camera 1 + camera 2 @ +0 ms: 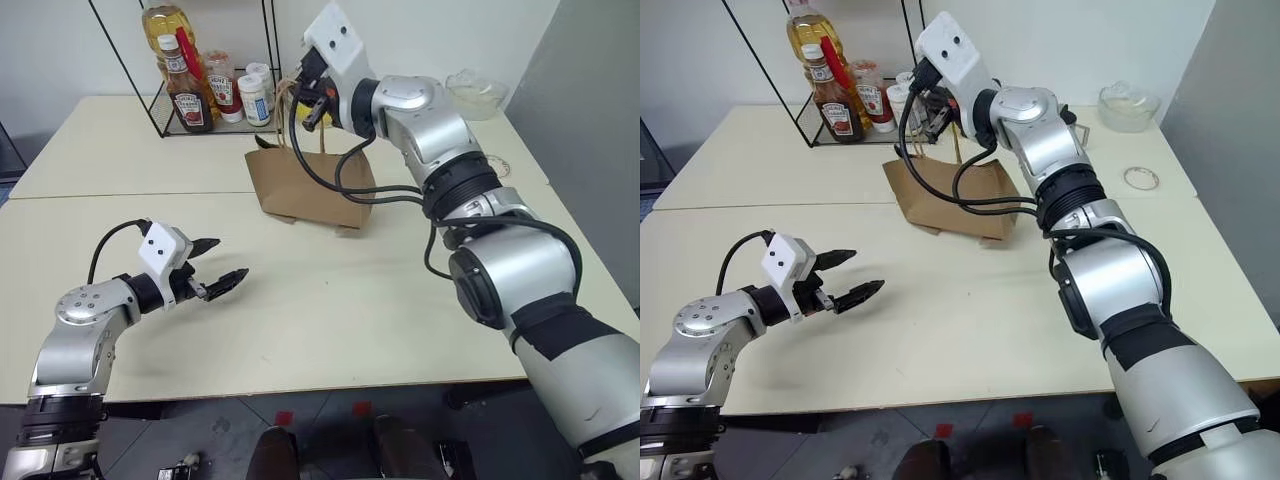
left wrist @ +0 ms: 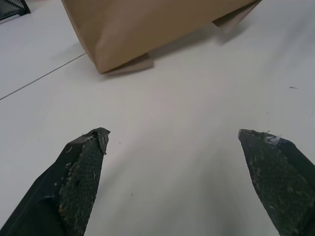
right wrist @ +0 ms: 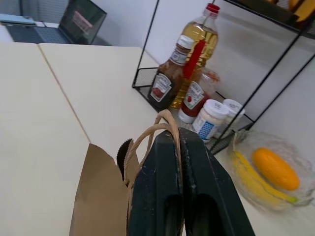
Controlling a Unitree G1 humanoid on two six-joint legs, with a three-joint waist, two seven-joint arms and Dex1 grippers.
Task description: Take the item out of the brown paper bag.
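Right claw point(image 3: 178, 147), its two black fingers pressed together, hangs just above the mouth of the brown paper bag point(image 1: 305, 185), close by the looped cord handles point(image 3: 157, 125); a cord is pinched between them. A small orange-yellow thing can be seen in a clear bowl, not inside the bag. The bag hangs tilted near the middle of the table point(image 1: 330, 310), toward its far edge, in front of a wire rack point(image 1: 200, 120) of bottles. The left claw point(image 1: 215, 268) waits with fingers wide apart and empty, low over the table, well short of the bag. I judge the bag is being moved by its handle, to be set down; next comes spreading the mouth and reaching in.
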